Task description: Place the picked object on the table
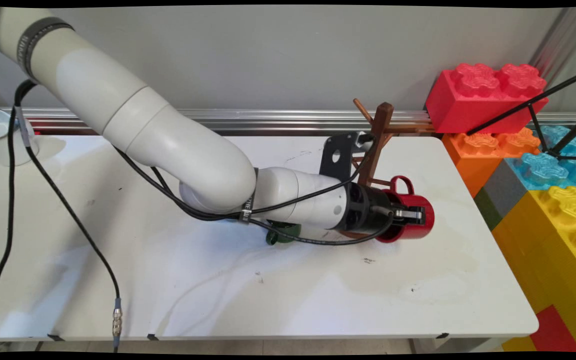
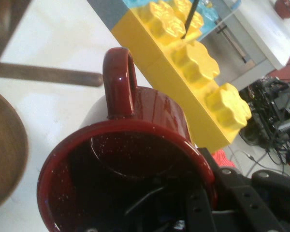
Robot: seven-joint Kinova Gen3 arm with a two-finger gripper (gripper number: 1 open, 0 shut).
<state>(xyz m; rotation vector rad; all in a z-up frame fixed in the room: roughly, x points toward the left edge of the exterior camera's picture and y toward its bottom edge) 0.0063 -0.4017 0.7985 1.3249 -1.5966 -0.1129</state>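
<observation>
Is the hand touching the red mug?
Touching. In the hand view one finger sits against the red mug's rim; in the main view the hand clamps the mug's wall.

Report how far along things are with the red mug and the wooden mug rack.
Done: the black two-finger hand is clamped on the rim of the glossy red mug, one finger inside, with the mug tipped sideways. In hand: the mug is held beside the brown wooden mug rack, its handle near a peg. Left: the mug hangs on no peg yet; a green mug lies under the arm.

White table (image 1: 218, 280), plain grey wall (image 1: 278, 55) behind (giant toy-brick stack (image 1: 548, 200) at right).
</observation>
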